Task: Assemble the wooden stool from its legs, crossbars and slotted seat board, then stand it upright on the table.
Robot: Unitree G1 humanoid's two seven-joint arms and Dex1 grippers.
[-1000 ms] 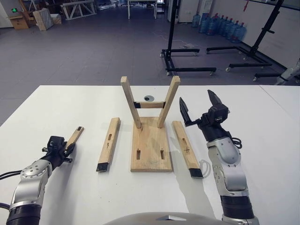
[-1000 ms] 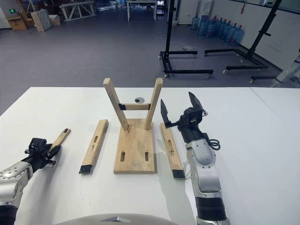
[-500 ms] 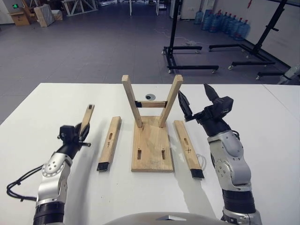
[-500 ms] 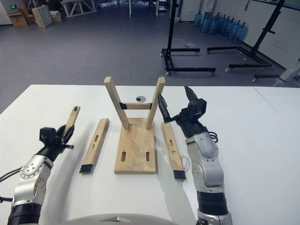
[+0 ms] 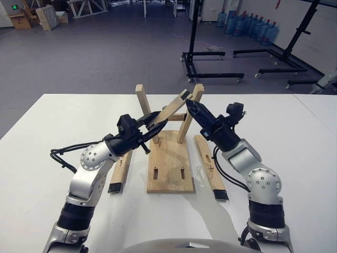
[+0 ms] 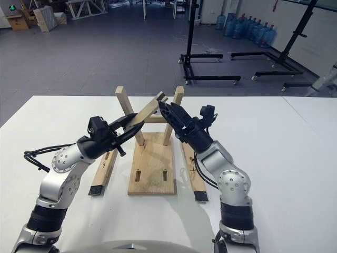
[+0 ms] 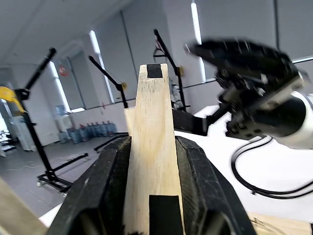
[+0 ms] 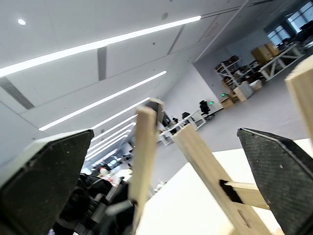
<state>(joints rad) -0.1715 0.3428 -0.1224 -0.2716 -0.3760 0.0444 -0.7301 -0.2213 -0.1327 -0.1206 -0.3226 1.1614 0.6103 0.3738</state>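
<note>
Table: white, with all the stool parts spread across it.
Seat: flat on the table, dead centre, with a pair of slots showing at its near end.
Left loose leg: lying flat just left of the seat, partly under the left arm, dark cap at the near end.
Right loose leg: flat just right of the seat, dark cap nearest too.
Left gripper: up off the table over the seat's far half. Its fingers are clamped on the crossbar's near end, and the wrist view has the wood squeezed between both pads.
Crossbar: in the air, slanting up and away to the right.
Right gripper: raised over the seat's far right, fingers spread wide and holding nothing. The tips are just beside the crossbar's far end; whether they touch, I can't tell.
Left upright leg: planted at the seat's far end, leaning outward.
Right upright leg: planted at the seat's far end too; the crossbar's far tip sits near its top.
Fitted crossbar: joins the two upright legs partway up.
Rack: black, on the floor beyond the table.
</note>
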